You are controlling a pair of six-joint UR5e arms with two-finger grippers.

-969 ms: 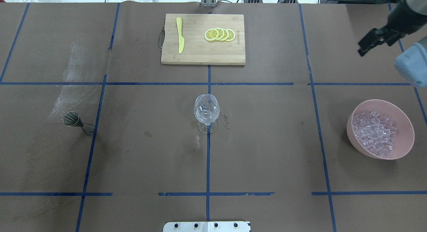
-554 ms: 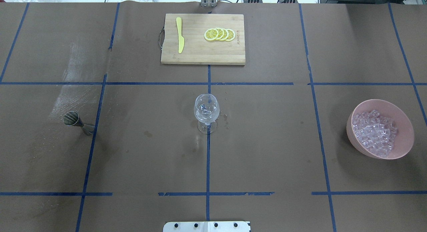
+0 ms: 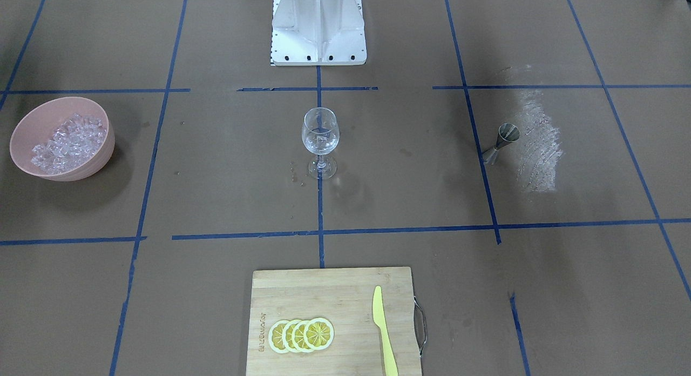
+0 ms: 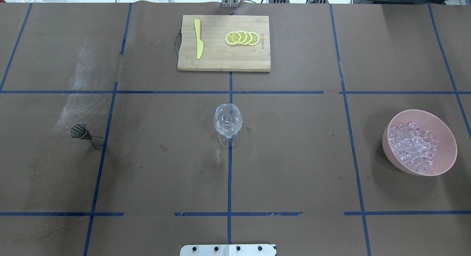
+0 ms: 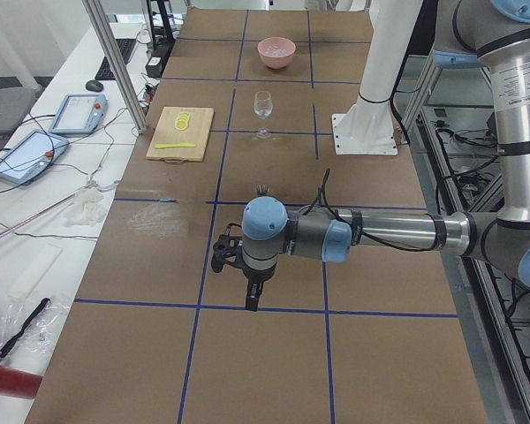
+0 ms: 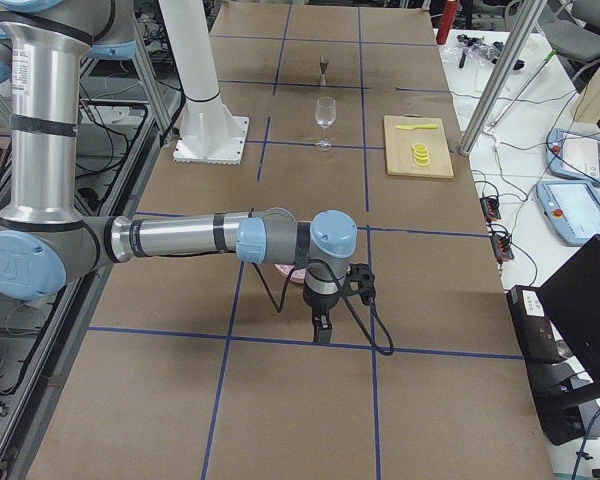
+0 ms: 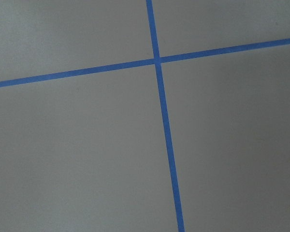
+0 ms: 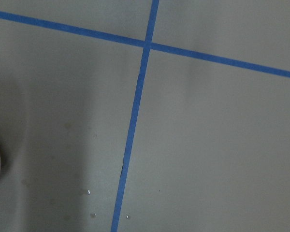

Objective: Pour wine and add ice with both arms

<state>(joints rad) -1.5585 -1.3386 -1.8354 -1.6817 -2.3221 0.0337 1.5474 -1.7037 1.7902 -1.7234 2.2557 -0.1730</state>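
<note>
- we see the ice (image 4: 414,147) heaped in a pink bowl (image 4: 449,145) on the right side of the table (image 4: 294,167), well apart from the wine glass (image 4: 228,123).
- the wine glass stands upright at the table's middle, on a blue tape line.
- the left gripper (image 5: 250,303) hangs over the table's left end, pointing down; we cannot tell whether its fingers are apart or together.
- the right gripper (image 6: 322,333) hangs over the right end, also pointing down; there too we cannot tell.
- a metal jigger (image 4: 86,134) stands left of the wine glass.
- a cutting board (image 4: 220,61) at the far edge carries lemon slices (image 4: 243,38) and a yellow knife (image 4: 198,39).
</note>
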